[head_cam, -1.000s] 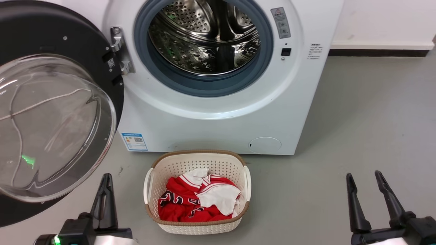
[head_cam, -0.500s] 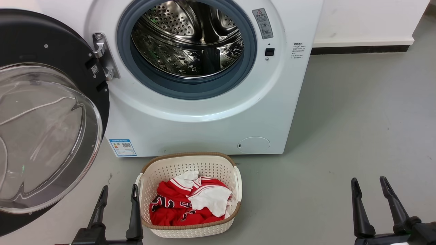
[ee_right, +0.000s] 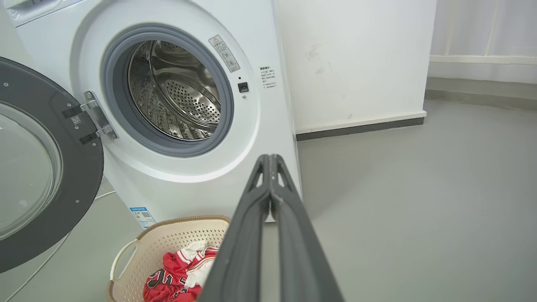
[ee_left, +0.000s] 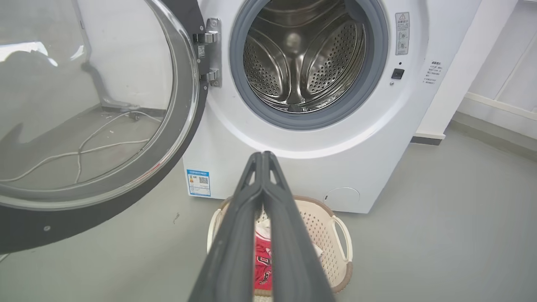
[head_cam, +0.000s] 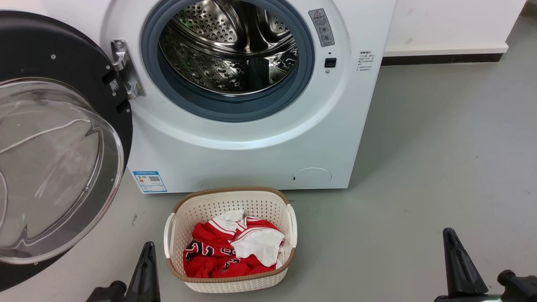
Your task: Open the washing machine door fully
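The left gripper [head_cam: 147, 251] stands low at the lower left of the head view, its dark fingers pointing up, just beside the left handle of the basket [head_cam: 228, 191] but apart from it. In the left wrist view the two fingers [ee_left: 235, 235] are pressed together along their length, the tips meet, and nothing is between them. The right gripper [head_cam: 451, 237] stands at the lower right of the head view over the bare grey floor [head_cam: 419, 167], well apart from the basket. In the right wrist view its fingers [ee_right: 243, 235] also lie flat against each other with nothing pinched. The washing machine door [head_cam: 54, 147] is swung wide to the left of the white washing machine [head_cam: 251, 159]. It hangs on the metal hinge [head_cam: 126, 69], and its inner side with the bulging clear glass bowl faces the robot. Neither gripper touches the door. Through the glass, in the left wrist view, a pale cable [ee_left: 84, 151] is seen lying on the floor. The round opening is framed by the grey rubber ring [head_cam: 168, 96], and behind it the steel drum [head_cam: 230, 46] shows its perforated wall and raised ribs. The basket, cream plastic with a brown rim, sits on the floor just before the machine. It holds a crumpled red and white garment [head_cam: 235, 247] with dark lettering.
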Motion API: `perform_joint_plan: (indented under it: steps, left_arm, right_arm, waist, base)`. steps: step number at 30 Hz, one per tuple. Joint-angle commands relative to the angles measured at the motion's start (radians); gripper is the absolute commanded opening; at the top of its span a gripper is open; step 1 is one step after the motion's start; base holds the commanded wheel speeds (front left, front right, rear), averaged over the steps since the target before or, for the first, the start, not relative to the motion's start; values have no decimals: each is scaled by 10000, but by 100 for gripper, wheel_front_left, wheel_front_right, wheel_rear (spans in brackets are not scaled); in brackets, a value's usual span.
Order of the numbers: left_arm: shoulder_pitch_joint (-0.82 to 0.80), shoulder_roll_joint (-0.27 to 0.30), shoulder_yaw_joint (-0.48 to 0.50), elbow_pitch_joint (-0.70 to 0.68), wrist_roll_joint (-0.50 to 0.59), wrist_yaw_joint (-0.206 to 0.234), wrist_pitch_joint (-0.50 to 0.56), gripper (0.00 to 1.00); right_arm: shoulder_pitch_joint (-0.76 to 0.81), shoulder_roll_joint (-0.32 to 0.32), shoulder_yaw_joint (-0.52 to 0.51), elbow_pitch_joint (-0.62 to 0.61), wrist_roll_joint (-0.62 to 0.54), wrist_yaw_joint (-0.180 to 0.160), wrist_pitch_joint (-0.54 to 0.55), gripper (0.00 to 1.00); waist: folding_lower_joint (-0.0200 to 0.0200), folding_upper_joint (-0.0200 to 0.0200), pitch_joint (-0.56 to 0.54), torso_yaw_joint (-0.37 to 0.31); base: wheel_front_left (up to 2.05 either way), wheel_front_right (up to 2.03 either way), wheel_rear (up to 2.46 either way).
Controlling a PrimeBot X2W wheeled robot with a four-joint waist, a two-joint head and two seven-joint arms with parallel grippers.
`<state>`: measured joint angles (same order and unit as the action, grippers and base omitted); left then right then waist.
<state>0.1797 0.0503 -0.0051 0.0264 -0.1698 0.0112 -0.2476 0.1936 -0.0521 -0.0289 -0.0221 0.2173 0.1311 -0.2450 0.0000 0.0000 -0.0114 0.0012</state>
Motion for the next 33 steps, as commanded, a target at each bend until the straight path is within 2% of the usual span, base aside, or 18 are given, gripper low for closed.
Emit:
perform_joint_plan:
  steps: [1,18,33]
  left_arm:
    - [-249,71,15,-76,-620,-53,90,0]
    - [-893,222,67,505,-3929,-384,722,0]
    - [-1310,287,151,827,-6177,-598,1191,0]
  right_arm:
    - [-238,-82,12,-39,623,0,83,0]
    - [-905,-245,55,579,3844,-1,686,0]
    - [-1342,-314,29,987,6026,-2,1145,0]
  waist:
    - [0,0,3,1]
    - [0,0,22,-1]
    - [0,0,40,-3]
  base:
    - [0,0,0]
    - [0,0,0]
    - [0,0,0]
